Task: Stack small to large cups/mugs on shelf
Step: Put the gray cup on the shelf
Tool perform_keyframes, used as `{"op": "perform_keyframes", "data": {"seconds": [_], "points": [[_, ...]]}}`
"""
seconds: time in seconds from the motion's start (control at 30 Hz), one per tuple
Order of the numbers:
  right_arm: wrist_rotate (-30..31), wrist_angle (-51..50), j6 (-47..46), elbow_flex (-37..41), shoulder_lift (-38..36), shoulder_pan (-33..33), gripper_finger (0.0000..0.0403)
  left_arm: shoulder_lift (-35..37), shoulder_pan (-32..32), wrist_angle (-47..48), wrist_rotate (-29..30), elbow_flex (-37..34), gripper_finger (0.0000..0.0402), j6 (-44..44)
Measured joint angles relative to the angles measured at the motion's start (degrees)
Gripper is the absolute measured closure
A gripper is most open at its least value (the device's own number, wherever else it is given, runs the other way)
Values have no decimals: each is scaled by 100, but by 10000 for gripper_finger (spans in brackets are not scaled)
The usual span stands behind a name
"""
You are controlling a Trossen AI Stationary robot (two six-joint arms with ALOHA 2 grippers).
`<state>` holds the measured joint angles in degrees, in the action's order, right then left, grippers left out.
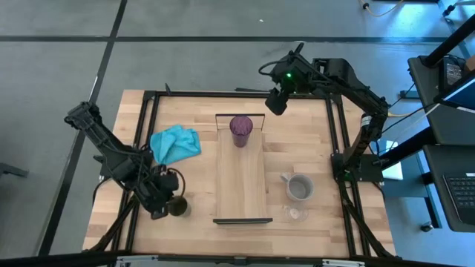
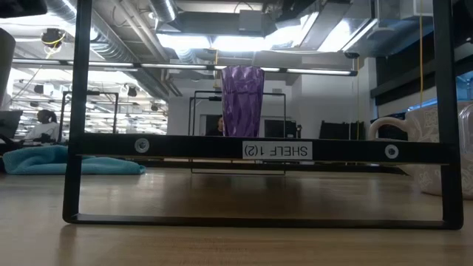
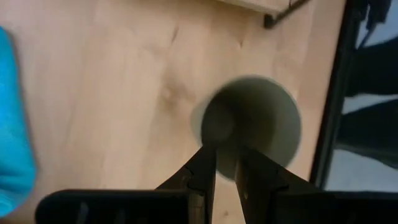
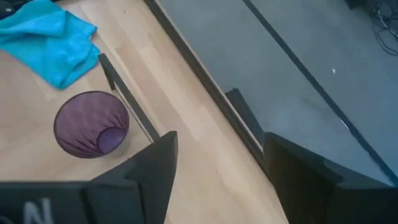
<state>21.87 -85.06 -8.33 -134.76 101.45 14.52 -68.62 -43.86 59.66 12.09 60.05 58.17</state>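
Observation:
The small dark olive cup is at the table's near left, beside the shelf's near end; my left gripper is above it. The purple tumbler stands upright on the far end of the light-wood shelf and also shows in the low view. The grey handled mug and the tiny clear glass stand on the table right of the shelf. My right gripper is open and empty, in the air by the table's far edge, right of the tumbler. My left gripper holds nothing; its two fingers are nearly closed. The fingers slant down from the left. Whether the cup stands on the table, I cannot tell.
A teal cloth lies crumpled at the far left of the table. Black rails frame the tabletop. The shelf's black end frame fills the low view. Bare shelf board lies between the tumbler and the shelf's near end.

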Motion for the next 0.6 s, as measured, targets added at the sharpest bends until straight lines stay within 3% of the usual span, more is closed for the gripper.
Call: {"op": "perform_keyframes", "data": {"seconds": [0.6], "points": [[-96,0,-49,0,0,0,166,-42,36,30,71,-88,335,15]]}}
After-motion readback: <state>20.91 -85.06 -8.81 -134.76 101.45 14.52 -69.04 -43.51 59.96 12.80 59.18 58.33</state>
